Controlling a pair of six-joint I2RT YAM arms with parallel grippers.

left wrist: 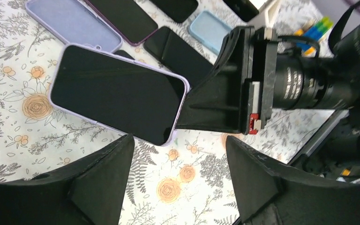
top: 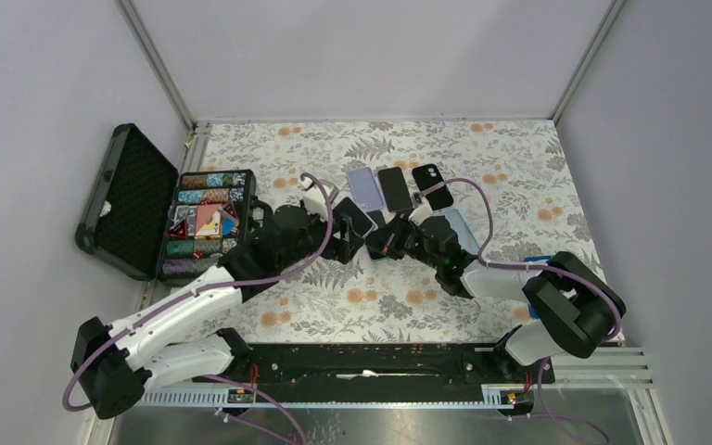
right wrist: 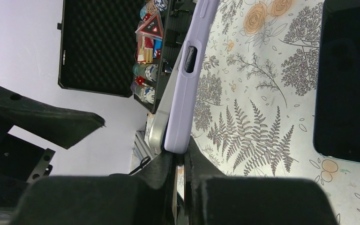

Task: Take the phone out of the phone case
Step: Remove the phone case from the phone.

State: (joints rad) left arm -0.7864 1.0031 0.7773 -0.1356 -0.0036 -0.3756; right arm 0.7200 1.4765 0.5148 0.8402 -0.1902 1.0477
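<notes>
Cased phone pinched by right arm, left jaws open beside it

Mid-table, both arms meet over the floral-print tablecloth (top: 519, 167). The right gripper (right wrist: 180, 161) is clamped tight on one end of the lilac soft phone case (right wrist: 183, 93), fingertips pinching only the rim. The black-screened phone (left wrist: 117, 91) sits inside that case, and from the left wrist view the lilac rim runs all round the glass. From the right wrist the pair is seen edge-on, and a silvery edge shows alongside the lilac wall near the pinch. Can't tell if the far end touches the cloth.

The left gripper (left wrist: 179, 140) has its jaws spread wide and nothing in them. Its two black fingers (left wrist: 98, 183) sit just short of the phone's near corner, not touching it.

Far side of the cloth has a row of spares: an empty lilac case (top: 363, 185), a dark slab phone (top: 395, 188) and a black phone with camera bump (top: 433, 185). A pale blue case (left wrist: 211, 29) lies just beyond the right arm's wrist.

At the left table edge is an open black hard carry case with foam lid (top: 130, 199), its tray full of colourful chips and cards (top: 206, 222), well apart from the held phone
</notes>
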